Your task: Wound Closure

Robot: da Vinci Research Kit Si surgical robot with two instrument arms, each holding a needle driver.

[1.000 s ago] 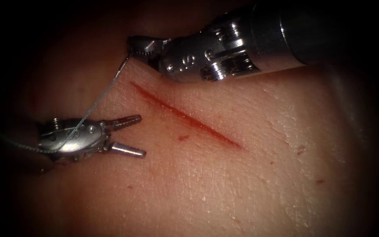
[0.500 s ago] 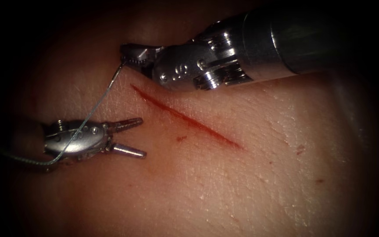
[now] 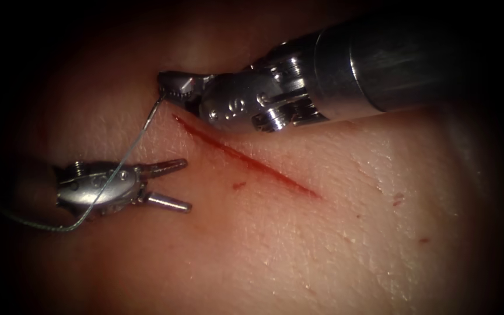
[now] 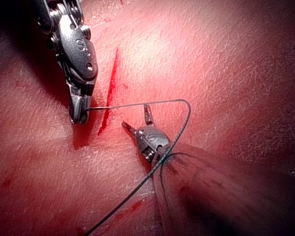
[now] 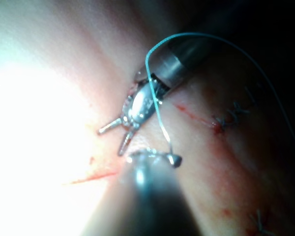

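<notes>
- Since a second ago, my right claw (image 3: 170,87) has slid a little left and down toward the upper end of the cut (image 3: 246,158), while my left claw (image 3: 170,185) has held almost the same spot.
- Right claw: clamped together on a thin metal end where the thread (image 3: 125,156) begins, just above and left of the cut's top; I read this as the needle's tail, though its curve is too small for me to make out.
- Nothing pierces the tissue (image 3: 298,233) where I can see it; the cut lies unstitched.
- Left claw: spread apart and holding nothing, low over the tissue on the left side of the cut.
- Thread runs from the right claw down across the left tool's body and loops away to the left.
- My left wrist view shows the same: right claw (image 4: 77,114) pinching the thread (image 4: 152,103) beside the cut (image 4: 109,91), left claw (image 4: 136,118) splayed.
- My right wrist view shows the left claw (image 5: 115,135) splayed and thread (image 5: 155,98) arching over it.
</notes>
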